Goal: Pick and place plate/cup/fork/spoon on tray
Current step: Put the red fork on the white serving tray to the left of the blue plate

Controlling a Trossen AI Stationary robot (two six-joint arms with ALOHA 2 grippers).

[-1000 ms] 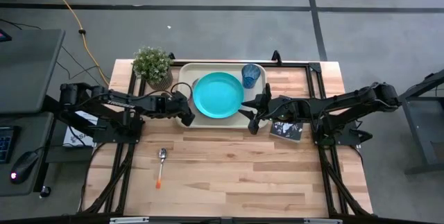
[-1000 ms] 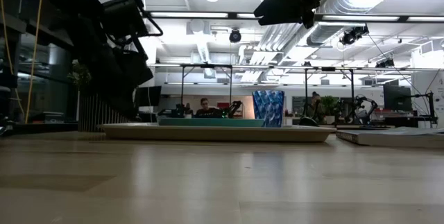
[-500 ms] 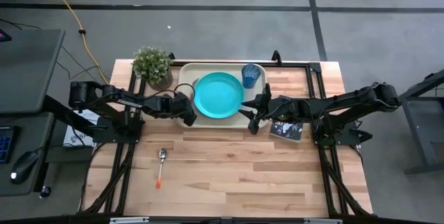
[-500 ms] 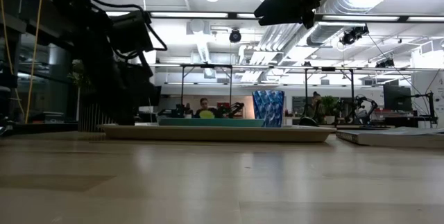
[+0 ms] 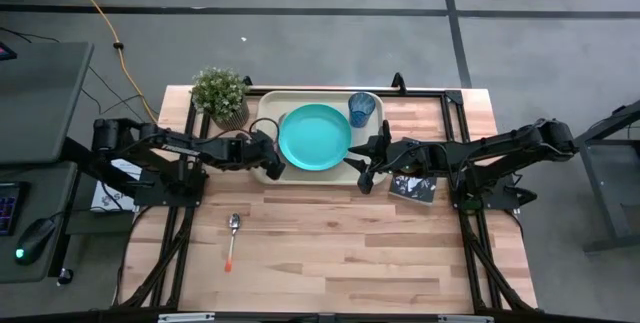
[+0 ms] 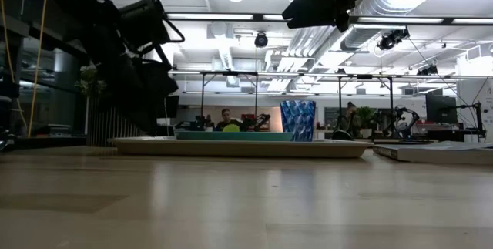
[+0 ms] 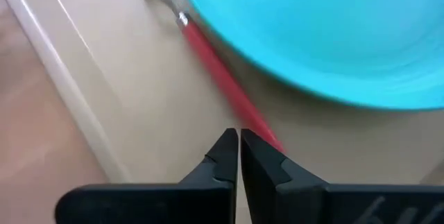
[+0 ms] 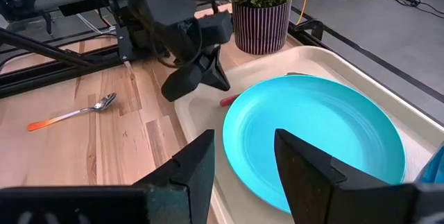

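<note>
Left gripper (image 7: pixel 239 156) — fingers clenched together, empty — hovers over the tray (image 7: pixel 125 92), its tips just above the fork (image 7: pixel 222 85), which lies beside the plate (image 7: pixel 333 30). Right gripper (image 8: pixel 243 161) — fingers parted, holding nothing — waits at the plate's opposite edge.
</note>
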